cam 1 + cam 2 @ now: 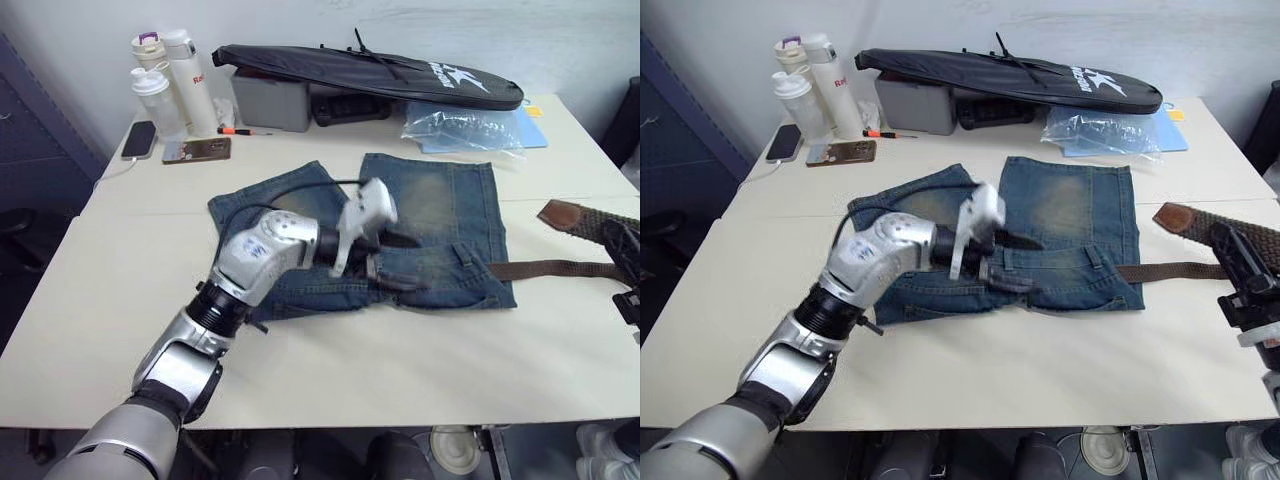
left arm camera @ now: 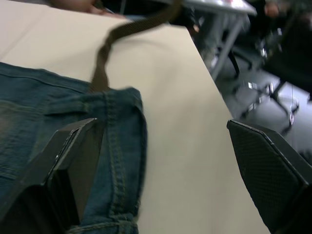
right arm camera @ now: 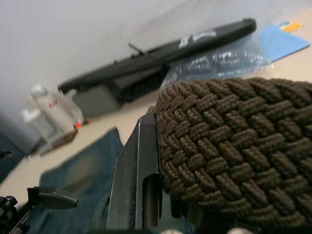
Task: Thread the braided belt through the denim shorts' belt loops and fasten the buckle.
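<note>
the belt [image 1: 548, 268] runs out from the waistband of the shorts [image 1: 430, 215] on the table [image 1: 120, 300], so threading is partly done, perhaps only a loop or two; the left gripper [image 1: 392, 262] sits spread over the waistband; the right gripper [image 1: 1240, 275] is clamped on the belt's free span; buckle and loops can't be made out, fastening remains.

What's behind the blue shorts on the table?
Behind the denim shorts lie a long black bag, a grey box and a clear plastic bag. The black bag only partly hides what lies beneath it.
</note>
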You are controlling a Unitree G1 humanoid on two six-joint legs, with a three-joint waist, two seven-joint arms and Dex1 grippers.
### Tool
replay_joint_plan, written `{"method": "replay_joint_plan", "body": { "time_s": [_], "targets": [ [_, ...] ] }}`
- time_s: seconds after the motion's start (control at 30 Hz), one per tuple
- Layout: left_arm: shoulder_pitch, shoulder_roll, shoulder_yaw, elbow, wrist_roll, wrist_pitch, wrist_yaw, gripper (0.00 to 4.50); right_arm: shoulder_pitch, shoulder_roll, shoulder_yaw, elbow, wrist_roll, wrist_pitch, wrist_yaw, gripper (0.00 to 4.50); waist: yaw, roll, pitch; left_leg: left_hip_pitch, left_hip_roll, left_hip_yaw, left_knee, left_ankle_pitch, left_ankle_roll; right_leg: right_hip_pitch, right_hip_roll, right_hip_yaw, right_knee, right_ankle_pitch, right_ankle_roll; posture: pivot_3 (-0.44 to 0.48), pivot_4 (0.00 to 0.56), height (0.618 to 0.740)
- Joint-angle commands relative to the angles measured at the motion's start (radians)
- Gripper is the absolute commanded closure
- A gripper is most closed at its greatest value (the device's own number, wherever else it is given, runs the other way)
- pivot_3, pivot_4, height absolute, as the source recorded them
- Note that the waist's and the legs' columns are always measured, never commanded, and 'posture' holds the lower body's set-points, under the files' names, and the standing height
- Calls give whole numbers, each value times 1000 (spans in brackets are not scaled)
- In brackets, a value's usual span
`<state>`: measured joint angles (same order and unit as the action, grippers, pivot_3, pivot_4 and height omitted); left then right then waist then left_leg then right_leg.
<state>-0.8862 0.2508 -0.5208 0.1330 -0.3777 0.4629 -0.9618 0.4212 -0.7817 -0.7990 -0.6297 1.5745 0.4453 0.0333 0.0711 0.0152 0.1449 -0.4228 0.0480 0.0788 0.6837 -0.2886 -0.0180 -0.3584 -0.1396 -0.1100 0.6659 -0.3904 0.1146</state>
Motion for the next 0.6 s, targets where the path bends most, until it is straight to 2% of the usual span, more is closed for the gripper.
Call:
{"method": "replay_joint_plan", "body": {
  "time_s": [0.03,0.1,0.2,0.37,0.47,0.57,0.6],
  "targets": [
    [-54,-74,-118,156,225,-282,-3,41,39,-38,-59,-22,-27,63,-16,4500,11,0,0,0,0,0,0,0,1,1,0,0,-3,0,0,0,150,645],
    [-87,-145,-157,300,334,-431,51,41,51,-30,-72,-48,-22,71,-35,4500,14,-1,0,-1,-1,1,1,0,2,1,0,0,-5,0,0,0,150,645],
    [-139,-273,-133,502,400,-533,134,41,74,2,-90,-96,-13,68,-61,4500,12,-1,0,-2,-1,3,1,0,4,-1,-3,0,-6,1,1,0,150,645],
    [-211,-396,-96,744,485,-620,232,41,115,62,-107,-158,-16,51,-97,4500,9,-1,1,-2,-1,2,0,-1,4,-2,-4,-3,-5,1,3,0,150,645],
    [-234,-438,-96,847,537,-643,257,41,134,87,-113,-187,-15,42,-109,4500,6,-1,1,-1,-1,2,0,-1,4,-3,-4,-4,-4,1,3,0,150,645],
    [-235,-467,-85,916,570,-645,266,834,146,97,-119,-202,-13,29,-119,4500,4,-1,1,-1,0,2,-1,-1,4,-4,-4,-4,-3,1,3,0,150,645],
    [-233,-472,-86,931,582,-650,267,1262,149,99,-120,-205,-12,25,-123,4500,4,-1,1,-2,0,2,-1,-1,4,-4,-4,-4,-3,1,3,0,150,645]
  ]
}}
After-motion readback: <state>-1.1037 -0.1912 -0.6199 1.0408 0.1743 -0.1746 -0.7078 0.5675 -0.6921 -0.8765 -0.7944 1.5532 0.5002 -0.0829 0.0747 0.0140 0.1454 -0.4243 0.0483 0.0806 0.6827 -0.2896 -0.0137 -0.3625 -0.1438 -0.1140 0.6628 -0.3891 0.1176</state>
